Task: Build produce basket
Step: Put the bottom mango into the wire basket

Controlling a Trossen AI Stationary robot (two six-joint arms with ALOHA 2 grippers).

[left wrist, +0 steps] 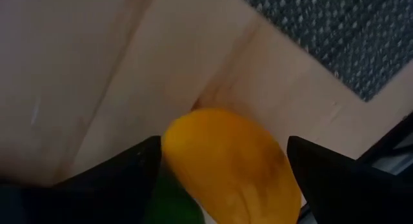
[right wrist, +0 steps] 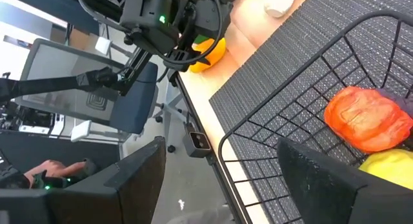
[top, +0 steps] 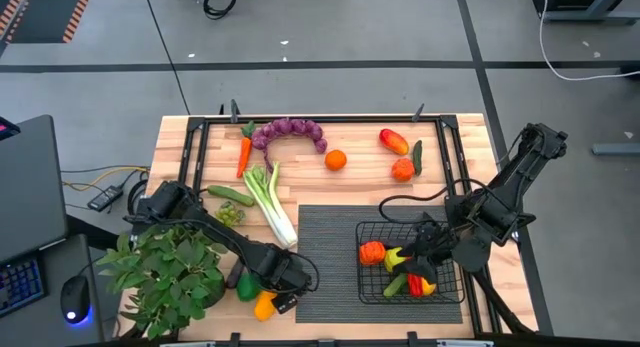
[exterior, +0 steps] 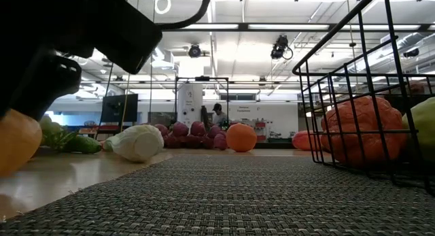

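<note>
Left hand lined up over the yellow pepper

My left hand (left wrist: 222,162) hangs wide open, its fingers either side of the smooth yellow toy pepper (left wrist: 235,166) on the wooden desk (left wrist: 97,75), not yet clamped. The pepper's long axis seems to run forward between them. The black wire-mesh basket (top: 372,231) lies well off toward my right hand (top: 425,249), which waits open above its produce.

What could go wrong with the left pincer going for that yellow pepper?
The left pincer stands open astride the yellow pepper, which looks rounded and glossy, so it may squirt out on closing. The pepper lies near the table's front edge and could roll off. The potted plant crowds the left arm.
</note>
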